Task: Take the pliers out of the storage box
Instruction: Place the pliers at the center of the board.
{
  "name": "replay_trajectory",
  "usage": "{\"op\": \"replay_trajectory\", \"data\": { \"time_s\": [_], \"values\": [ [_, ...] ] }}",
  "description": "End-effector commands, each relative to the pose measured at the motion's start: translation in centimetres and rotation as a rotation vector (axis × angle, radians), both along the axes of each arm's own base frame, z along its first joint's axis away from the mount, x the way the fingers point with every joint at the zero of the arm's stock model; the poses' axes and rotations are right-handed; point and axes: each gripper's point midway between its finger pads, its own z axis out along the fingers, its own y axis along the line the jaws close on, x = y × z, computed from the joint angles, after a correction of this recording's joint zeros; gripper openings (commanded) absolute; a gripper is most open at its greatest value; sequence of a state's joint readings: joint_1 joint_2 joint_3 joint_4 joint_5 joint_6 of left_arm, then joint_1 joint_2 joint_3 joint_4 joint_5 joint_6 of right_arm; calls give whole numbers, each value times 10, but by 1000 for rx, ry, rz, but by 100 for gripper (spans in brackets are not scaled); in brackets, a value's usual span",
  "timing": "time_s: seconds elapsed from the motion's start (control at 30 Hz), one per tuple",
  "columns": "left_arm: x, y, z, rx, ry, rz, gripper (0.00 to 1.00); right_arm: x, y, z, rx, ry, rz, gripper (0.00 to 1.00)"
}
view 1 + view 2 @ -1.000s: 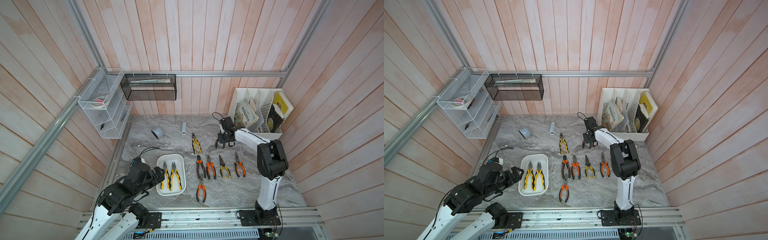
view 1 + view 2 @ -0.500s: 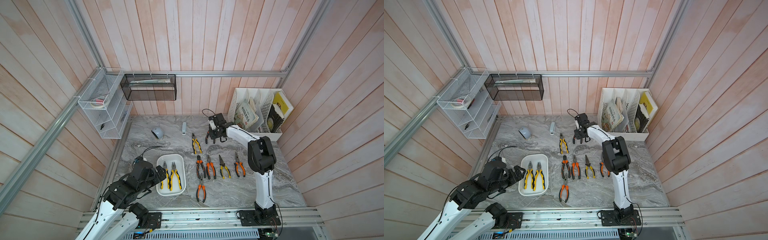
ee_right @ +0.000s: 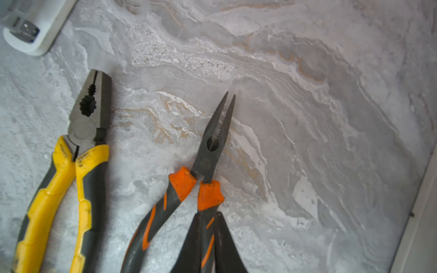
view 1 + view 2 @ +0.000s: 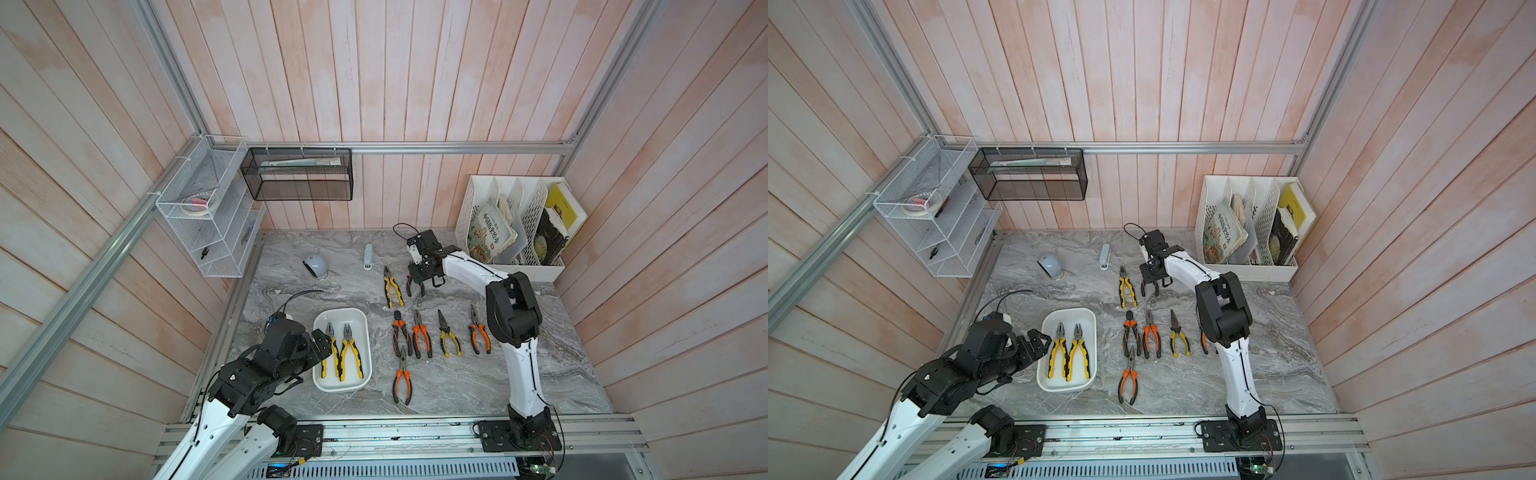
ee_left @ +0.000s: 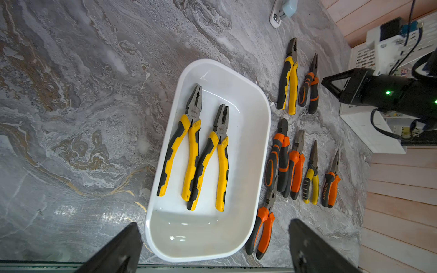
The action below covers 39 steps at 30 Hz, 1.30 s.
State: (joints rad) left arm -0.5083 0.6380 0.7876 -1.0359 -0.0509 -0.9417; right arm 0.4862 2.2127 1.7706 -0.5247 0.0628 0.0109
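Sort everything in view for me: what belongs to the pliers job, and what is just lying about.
Job: storage box; two yellow-handled pliers in it; six pliers laid out on the table; long-nosed orange pliers in the right gripper; open left gripper.
Lying about: stapler; computer mouse; file rack with books; white wire shelf; black mesh basket.

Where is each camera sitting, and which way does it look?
Both top views: high up on the robot's side, looking down on the whole table; left arm and right arm show.
Left wrist: on the left arm, facing the storage box past the open left gripper; the right arm's end shows too.
Right wrist: low over the table, facing the orange long-nosed pliers; the right gripper clamps one handle.
Shared: both wrist views show the yellow blunt pliers lying beside the orange ones.
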Motion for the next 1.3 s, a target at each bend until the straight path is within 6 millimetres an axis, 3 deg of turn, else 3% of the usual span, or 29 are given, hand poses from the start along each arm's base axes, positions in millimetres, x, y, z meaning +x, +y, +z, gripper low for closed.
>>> {"op": "replay_trajectory", "data": {
  "time_s": [0.0,0.17,0.27,0.37,0.57,0.73,0.93,1.13,1.27],
  "values": [
    [3,-3,-5,5,0,-23,100,-1,-7,2,-23,33,-43,30],
    [6,-4,-4,12,-1,-28,100,5,-2,33,92,78,-126,61],
    [8,-4,-3,10,-3,-28,100,4,9,38,221,170,-155,74],
    [7,-5,-4,5,0,-29,100,5,15,28,259,240,-183,81],
    [4,-2,-7,6,2,-21,100,3,20,-6,182,310,-195,84],
    [2,-1,-11,-3,8,-15,100,15,19,-17,164,293,-213,83],
    [0,0,-13,4,13,-14,100,16,13,-37,120,319,-237,75],
    [0,1,-15,6,19,-11,100,5,15,-52,74,343,-220,55],
    [-1,1,-13,2,16,-9,100,3,18,-54,56,335,-208,33]
  ]
}}
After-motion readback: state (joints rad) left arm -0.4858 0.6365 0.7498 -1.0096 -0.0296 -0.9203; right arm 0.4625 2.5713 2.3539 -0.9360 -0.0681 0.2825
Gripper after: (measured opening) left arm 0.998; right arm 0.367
